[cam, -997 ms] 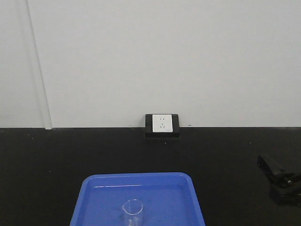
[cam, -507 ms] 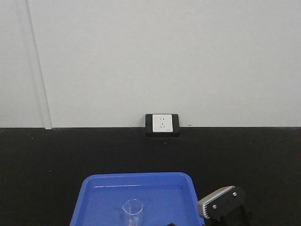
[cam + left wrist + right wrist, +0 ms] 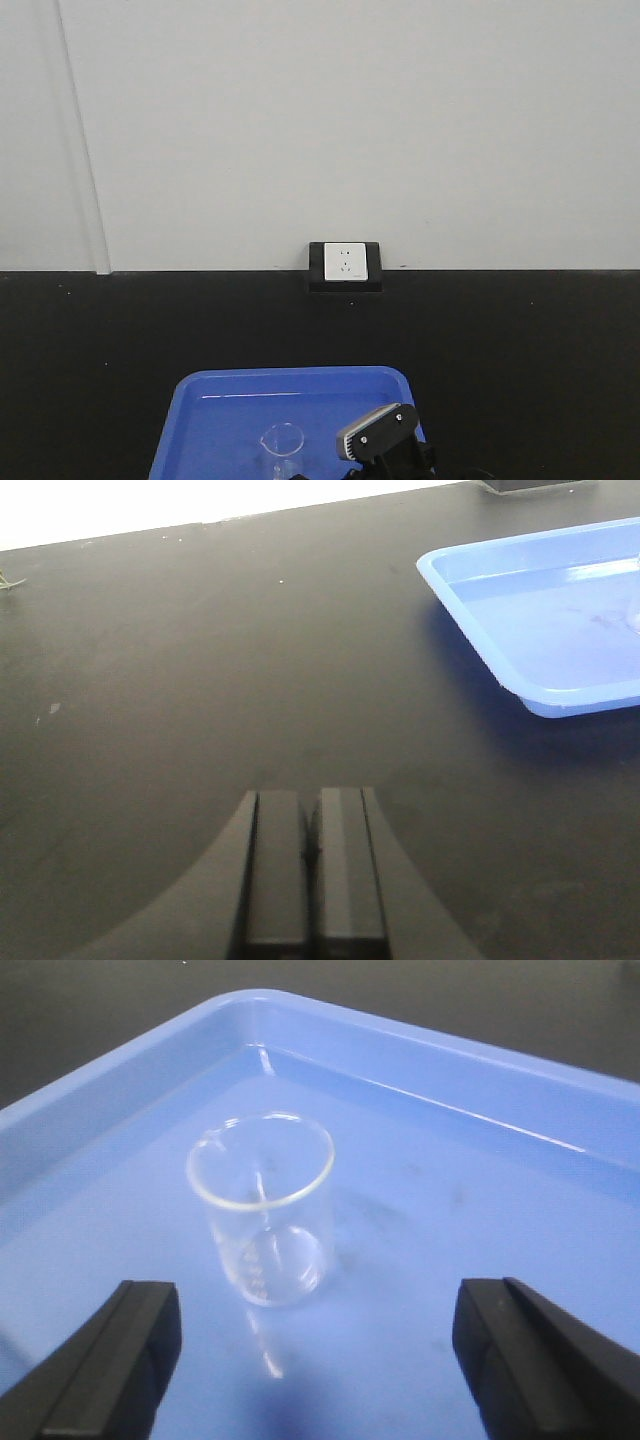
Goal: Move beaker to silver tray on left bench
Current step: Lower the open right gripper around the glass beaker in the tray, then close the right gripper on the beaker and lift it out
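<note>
A small clear glass beaker (image 3: 262,1222) stands upright in a blue plastic tray (image 3: 300,1015), also seen as the beaker (image 3: 282,445) in the blue tray (image 3: 200,385) at the bottom of the front view. My right gripper (image 3: 318,1305) is open, its two black fingers spread wide just short of the beaker and touching nothing. Its wrist (image 3: 385,438) hangs over the tray's right half. My left gripper (image 3: 311,805) is shut and empty above bare black worktop, left of the blue tray (image 3: 480,650). The silver tray is out of view. I cannot tell whether this worktop is the left bench.
The matte black worktop (image 3: 200,660) runs back to a white wall. A white socket in a black frame (image 3: 345,264) sits at the wall's foot behind the tray. The tray's raised rim surrounds the beaker.
My right arm has swung from the front view's right edge leftwards to above the blue tray, close to the right of the beaker. The beaker has not moved.
</note>
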You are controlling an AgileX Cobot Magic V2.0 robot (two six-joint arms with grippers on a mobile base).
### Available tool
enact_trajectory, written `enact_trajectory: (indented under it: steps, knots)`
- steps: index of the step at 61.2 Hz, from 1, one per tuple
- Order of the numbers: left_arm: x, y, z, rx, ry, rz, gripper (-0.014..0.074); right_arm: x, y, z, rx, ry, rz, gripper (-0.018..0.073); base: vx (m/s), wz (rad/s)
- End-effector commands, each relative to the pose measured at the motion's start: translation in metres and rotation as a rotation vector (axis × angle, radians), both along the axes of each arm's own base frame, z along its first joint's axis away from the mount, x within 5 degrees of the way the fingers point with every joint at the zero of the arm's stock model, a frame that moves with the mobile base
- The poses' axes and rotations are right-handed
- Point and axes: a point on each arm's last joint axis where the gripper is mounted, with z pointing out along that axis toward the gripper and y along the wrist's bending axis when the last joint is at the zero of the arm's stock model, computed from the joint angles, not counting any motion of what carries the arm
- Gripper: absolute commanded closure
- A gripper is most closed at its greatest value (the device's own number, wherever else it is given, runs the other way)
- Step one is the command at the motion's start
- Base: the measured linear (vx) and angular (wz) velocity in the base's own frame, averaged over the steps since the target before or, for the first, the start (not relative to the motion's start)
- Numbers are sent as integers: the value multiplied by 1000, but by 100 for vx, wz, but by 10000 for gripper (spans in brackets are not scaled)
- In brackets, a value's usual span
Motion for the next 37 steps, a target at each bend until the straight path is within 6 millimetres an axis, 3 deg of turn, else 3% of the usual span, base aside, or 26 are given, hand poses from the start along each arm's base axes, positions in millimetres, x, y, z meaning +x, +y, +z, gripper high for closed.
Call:
enact_trajectory:
  steps: [1, 28, 37]
  knots:
    - [2, -1, 0, -7, -63, -11, 595, 17, 12, 22, 109, -105, 16, -30, 0, 0]
    - [2, -1, 0, -7, -63, -11, 595, 53, 39, 6, 145, -125, 70, -22, 0, 0]
    - [2, -1, 0, -7, -63, -11, 595, 60, 43, 6, 167, -131, 67, 82, 0, 0]
